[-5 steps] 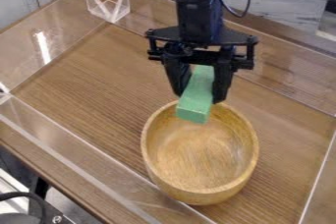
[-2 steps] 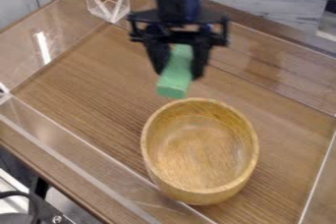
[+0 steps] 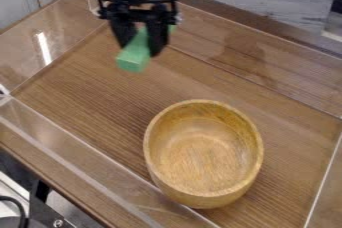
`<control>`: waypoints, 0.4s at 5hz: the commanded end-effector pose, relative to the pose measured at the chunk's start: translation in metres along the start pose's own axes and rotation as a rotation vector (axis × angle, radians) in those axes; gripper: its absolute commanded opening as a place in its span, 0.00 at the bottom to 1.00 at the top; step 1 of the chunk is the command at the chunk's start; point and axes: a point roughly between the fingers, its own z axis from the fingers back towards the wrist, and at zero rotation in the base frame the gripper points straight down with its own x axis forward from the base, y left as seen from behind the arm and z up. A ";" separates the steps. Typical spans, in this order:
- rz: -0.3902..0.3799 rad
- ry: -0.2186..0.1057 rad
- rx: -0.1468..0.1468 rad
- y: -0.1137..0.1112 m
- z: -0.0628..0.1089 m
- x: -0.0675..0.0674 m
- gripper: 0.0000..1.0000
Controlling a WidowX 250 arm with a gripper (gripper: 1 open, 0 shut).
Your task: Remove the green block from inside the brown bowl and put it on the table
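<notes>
Wood-grain desk (image 3: 94,102) with low clear acrylic walls, and there sits the brown bowl (image 3: 203,152), round and thick-rimmed, nothing lying inside it. Up and to the left of the bowl, well apart from it, hangs the black gripper (image 3: 138,40), pointing steeply down, its jaws clamped on the green block (image 3: 132,54). The block is lifted off the desk, its lower end poking out beneath the gripper, clear of the bowl's rim.
</notes>
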 end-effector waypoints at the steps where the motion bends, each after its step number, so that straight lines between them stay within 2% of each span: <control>1: -0.049 -0.059 0.007 -0.008 0.005 0.004 0.00; 2: -0.079 -0.064 0.015 -0.008 -0.008 0.000 0.00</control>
